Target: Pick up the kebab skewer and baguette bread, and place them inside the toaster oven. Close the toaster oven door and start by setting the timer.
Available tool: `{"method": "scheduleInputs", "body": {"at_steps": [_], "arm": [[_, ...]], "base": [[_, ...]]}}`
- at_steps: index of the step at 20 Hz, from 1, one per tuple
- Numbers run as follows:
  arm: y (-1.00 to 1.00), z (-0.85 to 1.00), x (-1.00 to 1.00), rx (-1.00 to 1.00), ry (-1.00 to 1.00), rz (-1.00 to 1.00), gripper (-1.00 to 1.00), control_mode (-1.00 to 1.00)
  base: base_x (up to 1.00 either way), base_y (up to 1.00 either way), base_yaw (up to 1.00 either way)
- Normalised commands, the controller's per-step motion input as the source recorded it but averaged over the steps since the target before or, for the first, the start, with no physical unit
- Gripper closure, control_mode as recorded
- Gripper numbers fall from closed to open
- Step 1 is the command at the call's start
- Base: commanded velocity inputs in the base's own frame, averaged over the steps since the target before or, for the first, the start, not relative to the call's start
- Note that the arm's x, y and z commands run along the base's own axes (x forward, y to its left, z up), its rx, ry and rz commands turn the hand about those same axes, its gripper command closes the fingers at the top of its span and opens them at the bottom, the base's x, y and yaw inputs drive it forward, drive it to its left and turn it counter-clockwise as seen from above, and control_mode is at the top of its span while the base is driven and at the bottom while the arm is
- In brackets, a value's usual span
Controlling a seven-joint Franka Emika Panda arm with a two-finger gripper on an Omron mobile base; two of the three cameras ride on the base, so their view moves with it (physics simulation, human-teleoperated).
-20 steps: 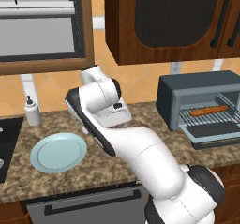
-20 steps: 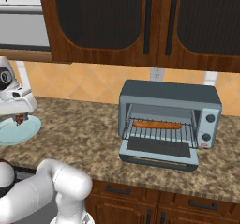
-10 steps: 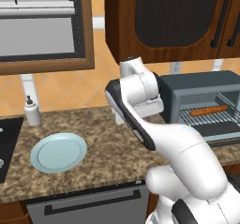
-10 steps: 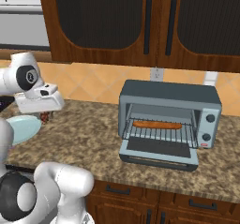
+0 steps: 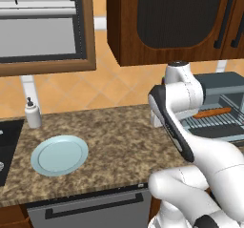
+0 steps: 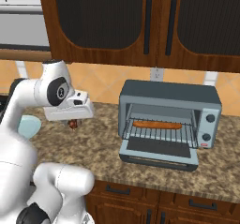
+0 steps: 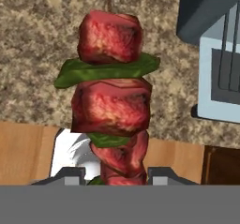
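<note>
1. Hanging over the granite counter (image 6: 98, 148), the gripper (image 6: 72, 123) carries the kebab skewer (image 7: 111, 101) in the right base view, where only a small dark red lump shows under the white hand.
2. The hand view gives the close-up: red meat chunks and green pepper slices threaded on a thin stick, running up from between the two finger tips (image 7: 70, 175).
3. The jaws stand partly apart, clamped on the skewer's lower end; one tip sits on each side of the bottom meat chunk.
4. The left base view alone takes in the whole pale blue plate (image 5: 59, 154), bare on the counter well left of the arm, and a soap dispenser (image 5: 32, 113) by the wall.
5. The toaster oven (image 6: 169, 120) stands to the right of the gripper, its door (image 6: 159, 152) dropped open and flat.
6. The baguette bread (image 6: 156, 124) lies lengthwise on the wire rack inside.
</note>
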Motion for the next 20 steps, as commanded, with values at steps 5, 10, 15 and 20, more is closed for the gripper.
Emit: {"method": "scheduleInputs", "body": {"at_steps": [5, 10, 15, 20], "arm": [[-1.00, 0.00, 0.00, 0.06, 0.00, 0.02, 1.00, -1.00], [-1.00, 0.00, 0.23, 0.09, 0.00, 0.00, 1.00, -1.00], [-0.91, -0.12, 0.58, 0.11, 0.00, 0.00, 1.00, -1.00], [-0.50, -0.30, 0.57, 0.12, 0.00, 0.00, 1.00, -1.00]], "base": [[0.00, 0.00, 0.00], [0.00, 0.00, 0.00], [0.00, 0.00, 0.00], [0.00, 0.00, 0.00]]}}
